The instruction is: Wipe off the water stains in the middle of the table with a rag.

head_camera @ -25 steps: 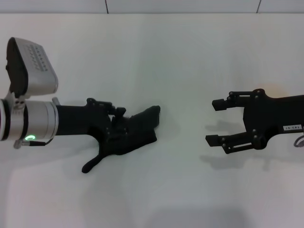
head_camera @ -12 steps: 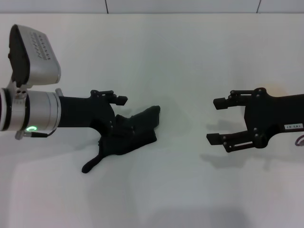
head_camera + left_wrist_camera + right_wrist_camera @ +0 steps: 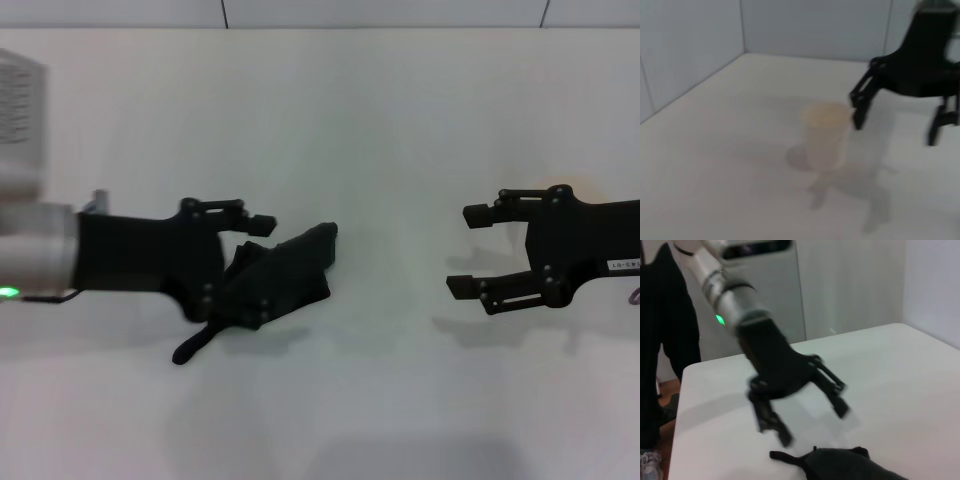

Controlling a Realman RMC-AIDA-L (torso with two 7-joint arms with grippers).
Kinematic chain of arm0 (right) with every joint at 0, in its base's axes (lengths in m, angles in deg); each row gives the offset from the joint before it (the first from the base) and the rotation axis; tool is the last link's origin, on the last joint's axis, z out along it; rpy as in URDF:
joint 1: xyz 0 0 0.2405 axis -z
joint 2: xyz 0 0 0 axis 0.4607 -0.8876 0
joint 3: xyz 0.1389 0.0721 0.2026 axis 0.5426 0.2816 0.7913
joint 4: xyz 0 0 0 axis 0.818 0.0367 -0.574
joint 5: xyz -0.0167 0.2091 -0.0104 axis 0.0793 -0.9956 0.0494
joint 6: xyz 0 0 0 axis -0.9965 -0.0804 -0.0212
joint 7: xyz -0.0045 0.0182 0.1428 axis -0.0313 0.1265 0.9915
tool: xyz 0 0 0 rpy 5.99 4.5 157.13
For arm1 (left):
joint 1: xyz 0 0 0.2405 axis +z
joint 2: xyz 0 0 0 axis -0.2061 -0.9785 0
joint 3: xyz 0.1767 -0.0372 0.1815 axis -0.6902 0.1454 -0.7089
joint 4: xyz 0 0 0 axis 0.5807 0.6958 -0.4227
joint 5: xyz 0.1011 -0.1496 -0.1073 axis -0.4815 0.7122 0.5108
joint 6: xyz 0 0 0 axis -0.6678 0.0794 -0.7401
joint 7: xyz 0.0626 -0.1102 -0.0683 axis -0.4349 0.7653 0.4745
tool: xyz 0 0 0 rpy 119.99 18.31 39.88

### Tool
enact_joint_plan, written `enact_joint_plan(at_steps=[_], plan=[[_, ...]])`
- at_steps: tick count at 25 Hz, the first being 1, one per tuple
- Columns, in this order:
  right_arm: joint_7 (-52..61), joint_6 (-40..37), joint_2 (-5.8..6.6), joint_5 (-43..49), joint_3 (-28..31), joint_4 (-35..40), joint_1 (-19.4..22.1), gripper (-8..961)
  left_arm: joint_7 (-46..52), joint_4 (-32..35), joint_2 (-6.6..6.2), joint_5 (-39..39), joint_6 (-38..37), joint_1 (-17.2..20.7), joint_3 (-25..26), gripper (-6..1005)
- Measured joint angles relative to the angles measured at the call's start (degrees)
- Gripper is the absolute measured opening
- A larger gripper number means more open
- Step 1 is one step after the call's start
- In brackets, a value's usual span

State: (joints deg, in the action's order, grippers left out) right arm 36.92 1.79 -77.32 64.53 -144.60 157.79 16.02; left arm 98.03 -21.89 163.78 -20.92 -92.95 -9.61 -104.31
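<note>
Left claw drawn back, spread above rag, cup clear in left wrist view only, right claw spread

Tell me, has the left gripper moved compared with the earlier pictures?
Yes. In the head view the left gripper has pulled back toward the robot's left, open, away from the rag, which lies in the same place on the table.

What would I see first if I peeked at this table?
First you'd spot the dark rag lying crumpled left of the white table's middle. The left pincer hangs open just above it, not gripping. Over on the right, the right pincer waits open above bare table, and a pale cup stands near it.
</note>
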Motion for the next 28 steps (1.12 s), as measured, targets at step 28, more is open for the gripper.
enact_joint_plan(at_steps=[28], plan=[[-1.0, -0.6, 0.14, 1.6, 2.4, -4.1, 0.0, 841, -3.5, 1.7, -0.61, -1.1, -11.7, 5.5, 11.5, 879]])
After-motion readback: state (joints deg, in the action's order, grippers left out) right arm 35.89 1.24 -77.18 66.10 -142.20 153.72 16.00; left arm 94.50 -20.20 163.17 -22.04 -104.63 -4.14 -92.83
